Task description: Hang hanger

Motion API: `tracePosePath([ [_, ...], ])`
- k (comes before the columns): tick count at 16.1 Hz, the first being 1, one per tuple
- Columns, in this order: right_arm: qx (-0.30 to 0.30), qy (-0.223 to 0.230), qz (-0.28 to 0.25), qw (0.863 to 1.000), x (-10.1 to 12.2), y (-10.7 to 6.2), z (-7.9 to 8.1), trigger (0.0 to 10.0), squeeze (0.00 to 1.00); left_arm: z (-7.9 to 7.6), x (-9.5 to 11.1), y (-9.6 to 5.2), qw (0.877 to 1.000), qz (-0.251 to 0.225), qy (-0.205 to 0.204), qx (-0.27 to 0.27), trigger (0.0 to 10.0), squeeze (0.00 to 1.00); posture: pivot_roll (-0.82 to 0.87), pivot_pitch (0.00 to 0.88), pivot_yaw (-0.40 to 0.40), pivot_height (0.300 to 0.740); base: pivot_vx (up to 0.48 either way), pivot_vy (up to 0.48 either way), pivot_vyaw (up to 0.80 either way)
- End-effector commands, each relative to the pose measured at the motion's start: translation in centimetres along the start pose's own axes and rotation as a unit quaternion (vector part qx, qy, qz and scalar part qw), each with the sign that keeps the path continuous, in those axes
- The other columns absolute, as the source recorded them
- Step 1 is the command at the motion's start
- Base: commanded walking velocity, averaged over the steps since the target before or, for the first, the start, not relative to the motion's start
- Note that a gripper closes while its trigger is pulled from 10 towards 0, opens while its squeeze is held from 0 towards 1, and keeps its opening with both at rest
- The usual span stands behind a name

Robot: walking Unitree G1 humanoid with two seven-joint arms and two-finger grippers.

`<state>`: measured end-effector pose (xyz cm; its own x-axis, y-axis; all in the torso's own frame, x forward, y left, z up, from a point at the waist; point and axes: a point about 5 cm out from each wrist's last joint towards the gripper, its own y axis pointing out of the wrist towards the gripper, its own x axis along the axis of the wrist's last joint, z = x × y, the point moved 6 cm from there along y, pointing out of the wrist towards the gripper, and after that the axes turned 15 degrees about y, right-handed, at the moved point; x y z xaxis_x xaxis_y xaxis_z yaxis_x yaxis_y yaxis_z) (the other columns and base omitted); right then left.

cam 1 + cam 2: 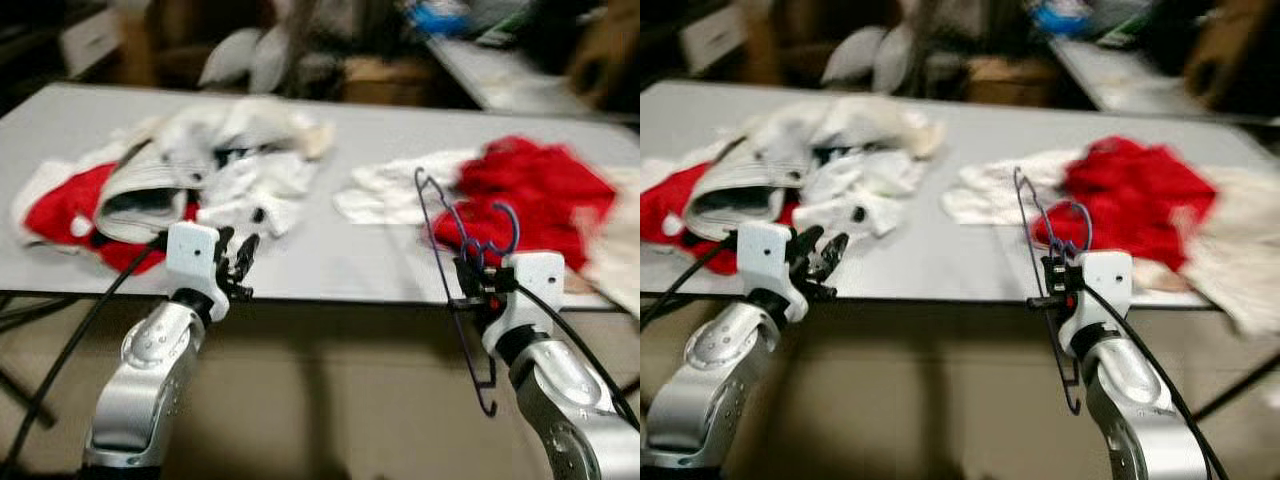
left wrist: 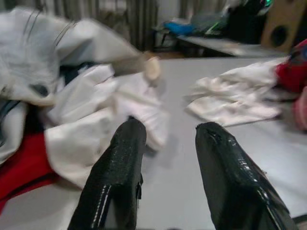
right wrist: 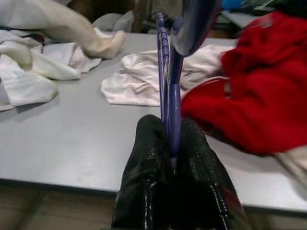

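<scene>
A thin purple wire hanger (image 1: 447, 262) stands upright at the table's near edge, its hook (image 1: 503, 228) curling over toward a red garment (image 1: 535, 195). My right gripper (image 1: 472, 278) is shut on the hanger's neck; in the right wrist view the black fingers (image 3: 192, 167) pinch the purple wire (image 3: 169, 81). My left gripper (image 1: 238, 262) hovers open at the near left edge of the grey table (image 1: 330, 250), just in front of a heap of white and red clothes (image 1: 190, 180). Its two fingers (image 2: 120, 177) are apart with nothing between them.
A white cloth (image 1: 395, 190) lies flat mid-table beside the red garment. Another pale garment (image 1: 615, 245) hangs over the right edge. Behind the table are blurred boxes and a second table (image 1: 520, 70). A black cable (image 1: 60, 370) trails from the left arm.
</scene>
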<state>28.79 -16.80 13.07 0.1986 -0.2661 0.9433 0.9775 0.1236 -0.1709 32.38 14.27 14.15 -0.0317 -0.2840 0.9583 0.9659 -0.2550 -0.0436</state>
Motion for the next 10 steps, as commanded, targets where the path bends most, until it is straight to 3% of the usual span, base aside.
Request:
tracePosePath([
  [1,-0.008,-0.006,-0.007,1.0,0.4,-0.1,-0.4,10.0,0.0,-0.8,0.0,0.0,1.0,-0.004,-0.006,-0.014,10.0,0.0,0.01,0.0,-0.026,0.74,0.0,0.0,-0.79],
  [6,0.01,-0.044,-0.027,0.999,1.4,-0.3,0.1,10.0,0.0,-0.6,0.2,-0.1,1.0,-0.018,-0.014,-0.008,10.0,0.0,0.01,0.0,-0.034,0.74,0.271,0.0,-0.7],
  [10,0.019,-0.058,-0.026,0.998,1.4,-0.2,0.2,10.0,0.0,-0.6,-0.2,0.1,1.0,-0.012,-0.017,0.002,10.0,0.0,0.0,0.0,-0.035,0.74,0.357,0.0,0.0],
])
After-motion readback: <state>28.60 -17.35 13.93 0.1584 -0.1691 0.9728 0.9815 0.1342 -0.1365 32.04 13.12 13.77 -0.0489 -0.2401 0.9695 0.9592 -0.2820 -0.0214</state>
